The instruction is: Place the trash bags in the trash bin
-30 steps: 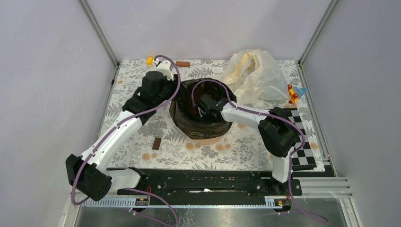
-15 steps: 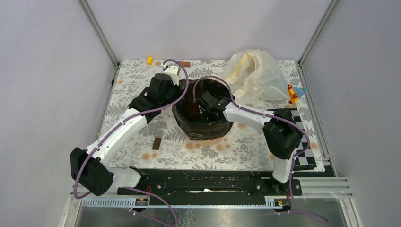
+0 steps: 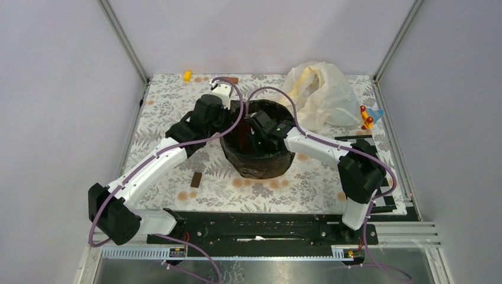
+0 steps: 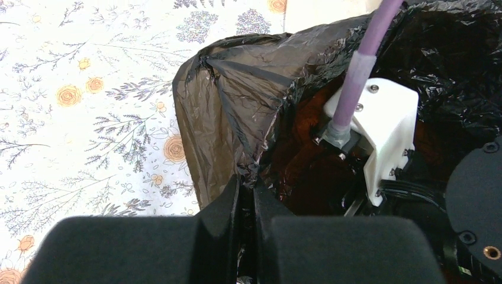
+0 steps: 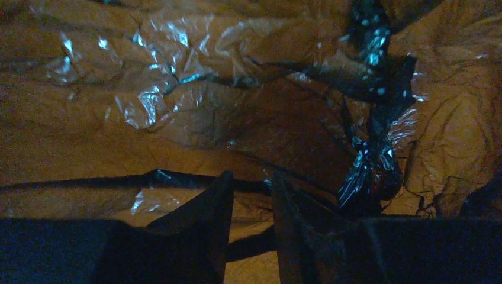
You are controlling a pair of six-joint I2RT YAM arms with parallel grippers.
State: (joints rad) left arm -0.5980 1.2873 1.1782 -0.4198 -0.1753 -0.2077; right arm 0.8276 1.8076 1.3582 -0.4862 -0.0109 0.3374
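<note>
Trash bag point(image 3: 258, 167) draped as a liner over the trash bin point(image 4: 321, 13), which stands mid-tabletop point(image 3: 308, 183). Left gripper point(image 4: 245, 186), clamped on a gathered fold of the bag's hem at the rim's 10 o'clock, apparently holds the mouth taut. Right gripper point(image 5: 251, 183), jaws slightly parted and empty, reaches inside, probably to press film against the wall.

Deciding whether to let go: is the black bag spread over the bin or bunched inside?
Spread: black bag drapes over the bin's outer wall, left gripper pinching its edge.
</note>
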